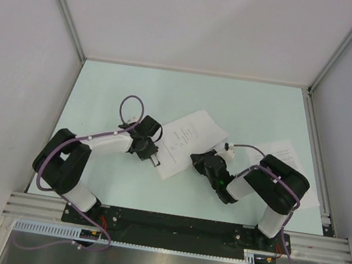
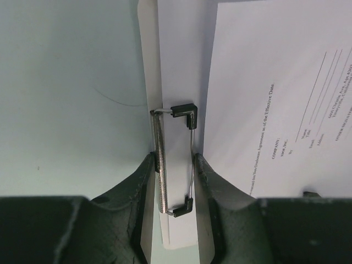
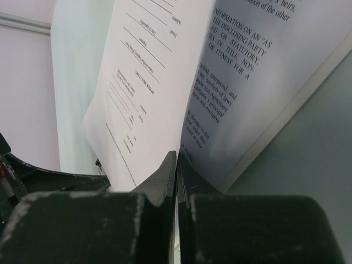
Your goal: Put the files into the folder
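The white folder (image 1: 169, 168) lies slanted at the table's middle. My left gripper (image 1: 154, 158) is shut on its metal clip (image 2: 175, 159), one finger on each side, at the board's (image 2: 179, 66) short edge. My right gripper (image 1: 197, 159) is shut on the near edge of a sparsely printed sheet (image 3: 148, 82), held raised over the board. A densely printed sheet (image 3: 247, 71) lies under it on the folder's edge (image 3: 308, 93). The raised sheet also shows in the left wrist view (image 2: 275, 110) and from above (image 1: 188, 137). Another printed sheet (image 1: 291, 155) lies at the right, partly under my right arm.
The pale green table (image 1: 188, 94) is closed in by white walls at left, back and right, with metal rails (image 1: 317, 152) along the sides. A black base bar (image 1: 176, 224) runs along the near edge.
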Controlling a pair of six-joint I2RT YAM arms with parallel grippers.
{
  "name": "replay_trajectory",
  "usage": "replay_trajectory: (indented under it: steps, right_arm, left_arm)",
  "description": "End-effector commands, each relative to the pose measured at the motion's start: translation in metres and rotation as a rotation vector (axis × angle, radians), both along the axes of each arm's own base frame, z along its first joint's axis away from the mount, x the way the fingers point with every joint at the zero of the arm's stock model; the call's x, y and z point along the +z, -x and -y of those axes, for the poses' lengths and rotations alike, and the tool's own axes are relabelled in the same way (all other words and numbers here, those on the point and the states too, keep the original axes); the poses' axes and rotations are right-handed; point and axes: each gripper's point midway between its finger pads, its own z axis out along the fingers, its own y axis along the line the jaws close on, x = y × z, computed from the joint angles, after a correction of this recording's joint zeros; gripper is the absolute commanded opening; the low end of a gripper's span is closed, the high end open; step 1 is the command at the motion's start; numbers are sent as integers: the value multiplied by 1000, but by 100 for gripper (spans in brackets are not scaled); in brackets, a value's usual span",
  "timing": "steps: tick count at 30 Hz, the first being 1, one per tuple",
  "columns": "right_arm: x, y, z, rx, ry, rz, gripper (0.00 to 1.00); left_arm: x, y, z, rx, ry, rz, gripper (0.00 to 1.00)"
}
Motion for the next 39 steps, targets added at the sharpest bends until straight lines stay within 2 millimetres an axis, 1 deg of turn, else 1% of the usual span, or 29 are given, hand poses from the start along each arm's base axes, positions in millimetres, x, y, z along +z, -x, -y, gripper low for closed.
replay_trajectory:
  steps: [1, 5, 9, 10, 13, 18, 25, 30, 34, 39]
  right_arm:
    - [-9, -6, 9, -75, 19, 1, 0]
    - [-14, -6, 12, -87, 23, -7, 0]
    - [-19, -7, 17, -100, 32, -21, 0]
    - [-20, -7, 17, -98, 34, -25, 0]
    - [-22, -5, 18, -97, 45, -25, 0]
    - [-20, -3, 11, -78, 40, -13, 0]
    - [-18, 4, 4, -39, 79, 18, 0]
    - [-18, 9, -1, -21, 84, 22, 0]
    - [-19, 11, -2, -15, 89, 20, 0]
    - [-15, 12, -5, -13, 77, 29, 0]
  left_arm:
    - [-32, 34, 0, 24, 42, -146, 0]
    - [-29, 35, -2, 35, 77, -111, 0]
    - [-31, 38, -8, 49, 84, -103, 0]
    - [-34, 40, -10, 58, 92, -97, 0]
    - [-35, 43, -12, 73, 107, -95, 0]
    - [-38, 43, -14, 73, 100, -97, 0]
    - [-35, 40, -14, 70, 90, -89, 0]
    - [-37, 42, -15, 73, 88, -93, 0]
    - [-36, 42, -16, 70, 83, -91, 0]
    - [-36, 41, -16, 73, 85, -91, 0]
